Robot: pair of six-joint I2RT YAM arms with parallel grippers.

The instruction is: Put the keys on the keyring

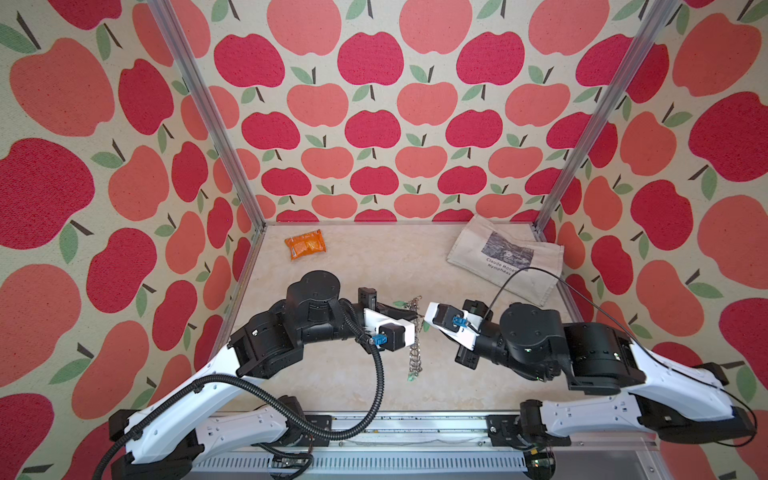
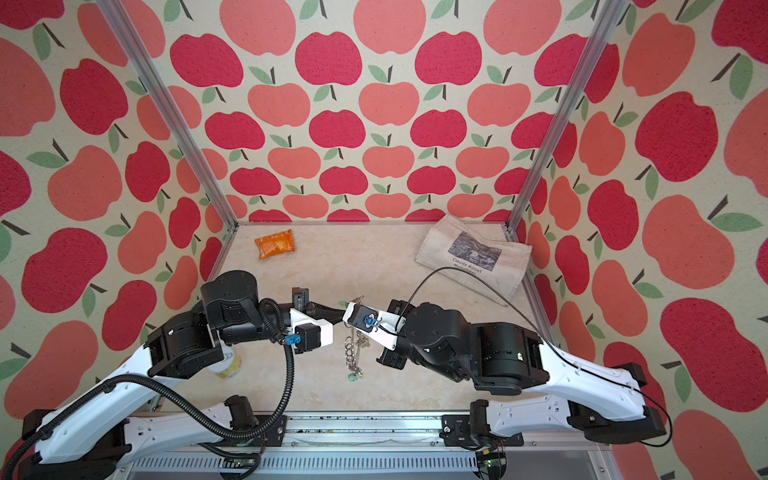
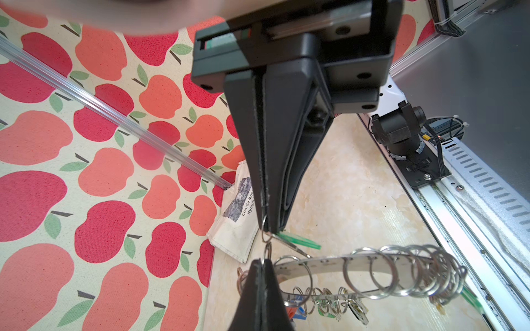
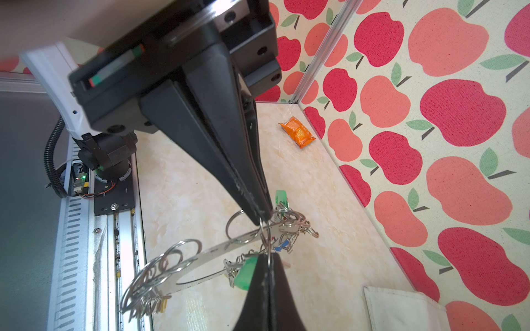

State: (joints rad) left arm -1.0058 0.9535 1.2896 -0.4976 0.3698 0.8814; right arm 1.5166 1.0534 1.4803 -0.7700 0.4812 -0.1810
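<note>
The two arms, left point(image 1: 199, 399) and right point(image 1: 665, 382), fill the foreground in both top views. They bend inward so that their wrists nearly meet over the middle of the pale worktop point(image 1: 365, 266). A cream bag point(image 1: 511, 257) lies in the far right corner.

The keyring point(image 3: 321, 262) hangs between the two wrists, turned on edge. From above it shows only as a narrow strip of small rings running toward the near edge. Whether its low end touches the worktop I cannot tell. An orange packet point(image 1: 304, 244) lies well apart, at the far left.

The left claw point(image 3: 269, 227) is pinched tight on a wire ring point(image 3: 263, 226) at the keyring's upper end. The right claw point(image 4: 262, 217) faces it almost tip to tip and is likewise clamped on thin wire there; whether that is the same ring or a linked one I cannot tell.

A green-tagged key point(image 3: 298, 240) sticks out just beside the left claw's tip. More keys point(image 3: 355, 311), some with red and blue tags, dangle from rings along the keyring's lower rim.
</note>
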